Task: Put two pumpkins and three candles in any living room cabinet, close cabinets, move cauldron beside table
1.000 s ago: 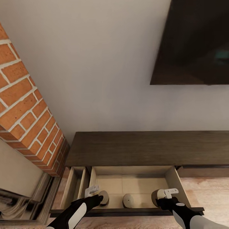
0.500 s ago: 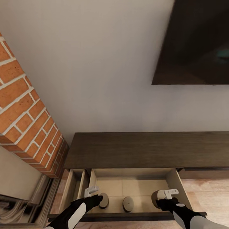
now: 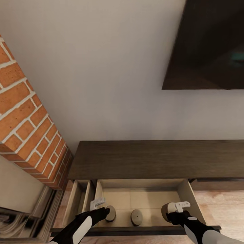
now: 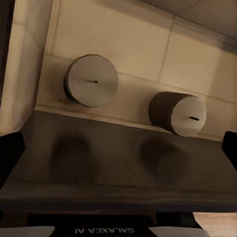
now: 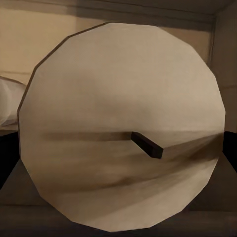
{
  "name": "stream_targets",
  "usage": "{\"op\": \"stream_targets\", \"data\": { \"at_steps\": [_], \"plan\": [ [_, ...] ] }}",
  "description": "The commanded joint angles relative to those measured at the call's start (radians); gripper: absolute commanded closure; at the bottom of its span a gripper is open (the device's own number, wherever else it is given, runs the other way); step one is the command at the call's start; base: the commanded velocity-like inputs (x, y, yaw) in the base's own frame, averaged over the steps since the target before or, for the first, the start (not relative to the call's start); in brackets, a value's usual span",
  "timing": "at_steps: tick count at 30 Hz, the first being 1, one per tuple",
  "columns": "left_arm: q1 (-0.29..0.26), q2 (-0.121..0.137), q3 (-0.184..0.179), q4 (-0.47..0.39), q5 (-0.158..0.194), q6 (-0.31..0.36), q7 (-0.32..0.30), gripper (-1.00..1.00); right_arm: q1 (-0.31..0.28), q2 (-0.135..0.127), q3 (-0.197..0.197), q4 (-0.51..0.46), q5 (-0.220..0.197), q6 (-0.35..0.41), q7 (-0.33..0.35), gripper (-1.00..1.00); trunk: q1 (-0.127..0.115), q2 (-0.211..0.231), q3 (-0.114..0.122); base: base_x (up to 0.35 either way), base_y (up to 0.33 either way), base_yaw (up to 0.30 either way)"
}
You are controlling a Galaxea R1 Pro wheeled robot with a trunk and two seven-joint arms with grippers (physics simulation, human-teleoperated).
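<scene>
Two candles lie in the cabinet's (image 3: 152, 159) pulled-out drawer (image 3: 142, 198): one (image 3: 110, 213) by the left gripper (image 3: 98, 204), one (image 3: 136, 217) mid-drawer; a third is held in the right gripper (image 3: 178, 205) above the drawer. A brick fireplace (image 3: 30, 128) stands left of the cabinet and a dark TV (image 3: 210, 44) hangs above. In the left wrist view both nearer candles (image 4: 92, 80) (image 4: 178, 114) lie apart beyond spread, empty fingers (image 4: 11, 155). The right wrist view puts the third candle's flat end (image 5: 123, 126) between the fingers. Both arms are cut off by the head view's edge.
</scene>
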Motion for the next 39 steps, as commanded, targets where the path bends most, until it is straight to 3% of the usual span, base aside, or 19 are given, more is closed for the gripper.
{"op": "stream_targets", "data": {
  "at_steps": [1, 18, 33, 39],
  "plan": [
    [0.000, 0.000, 0.003, 0.000, 0.000, 0.000, 0.000, -1.00, 0.000, 0.000, 0.000, 0.000, 0.000, 0.000, -0.001, 1.00, 0.004, -0.007, -0.003, 0.000, 0.000, 0.000],
    [0.000, -0.002, 0.013, 0.000, 0.000, 0.000, 0.001, -1.00, 0.000, 0.001, 0.000, 0.000, 0.000, 0.000, -0.001, 1.00, 0.069, -0.126, -0.072, 0.000, 0.000, 0.134],
    [0.000, 0.000, 0.007, -0.002, -0.005, 0.002, -0.004, -1.00, 0.000, 0.000, -0.002, 0.000, 0.000, 0.000, -0.002, 1.00, 0.069, -0.126, -0.075, 0.002, -0.001, 0.033],
    [0.000, 0.000, 0.003, -0.001, -0.009, 0.004, -0.004, -1.00, 0.001, -0.001, -0.002, 0.001, 0.000, 0.000, -0.002, 1.00, 0.069, -0.126, -0.075, 0.211, -0.059, 0.000]
  ]
}}
